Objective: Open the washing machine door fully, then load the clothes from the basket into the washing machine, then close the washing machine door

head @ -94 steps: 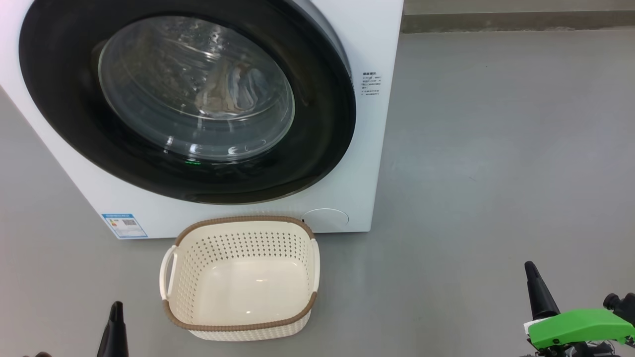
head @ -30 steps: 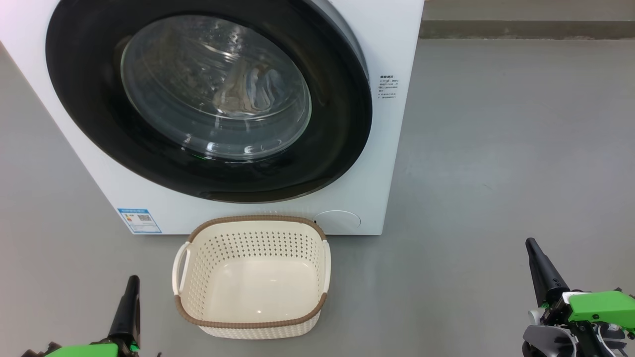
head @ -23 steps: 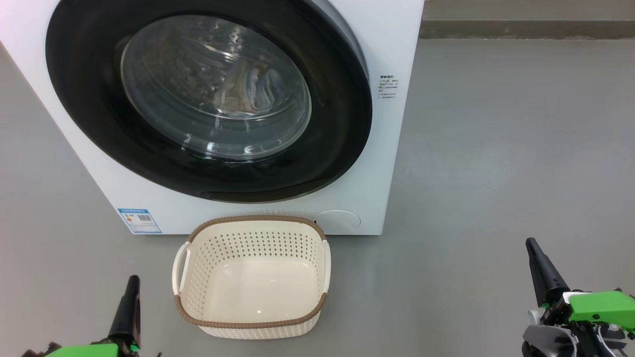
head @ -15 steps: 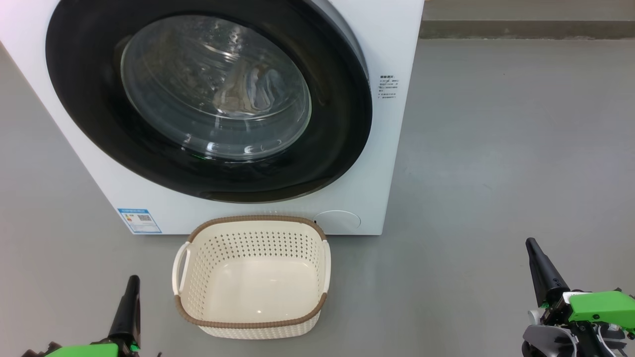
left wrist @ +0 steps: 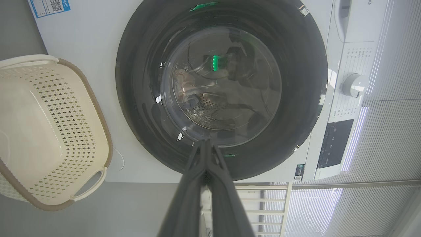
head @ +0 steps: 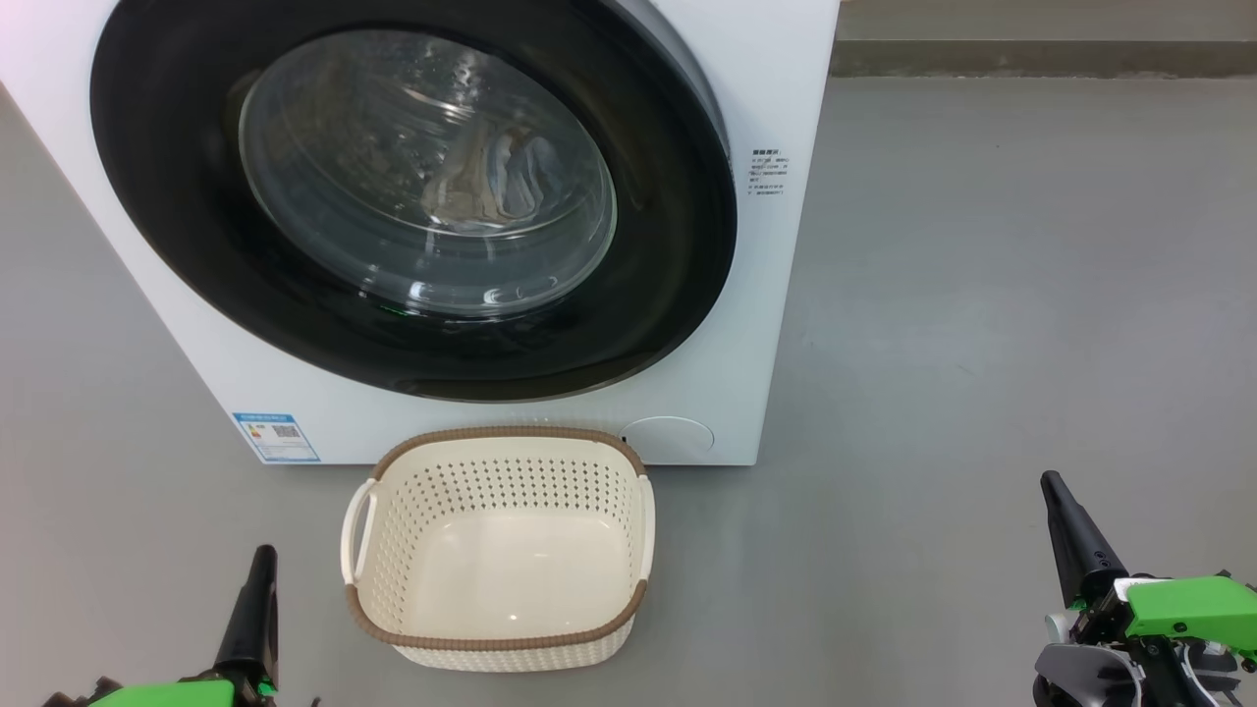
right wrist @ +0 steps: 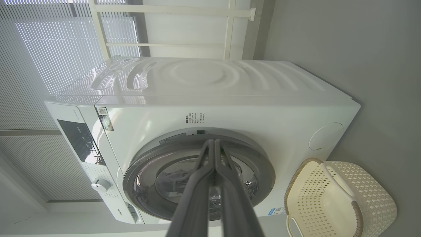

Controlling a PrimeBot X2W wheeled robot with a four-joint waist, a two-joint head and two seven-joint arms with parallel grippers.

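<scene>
glossy black-rimmed glass washing machine door (head: pixel 412 196); perforated cream plastic basket (head: pixel 496 648).

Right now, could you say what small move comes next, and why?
Probably none beyond parking the arms: the basket is empty, the clothes lie behind the shut washing machine door, and the left gripper and right gripper are shut, empty.

One washing machine (head: pixel 776 324), one washing machine door (head: pixel 678 295) and one basket (head: pixel 496 645) are counted. Two grippers are seen, the left gripper (head: pixel 261 565) and the right gripper (head: pixel 1053 489). One blue label (head: pixel 275 437) is shown; clothes (head: pixel 496 187) are glimpsed behind the glass, their number unclear.
</scene>
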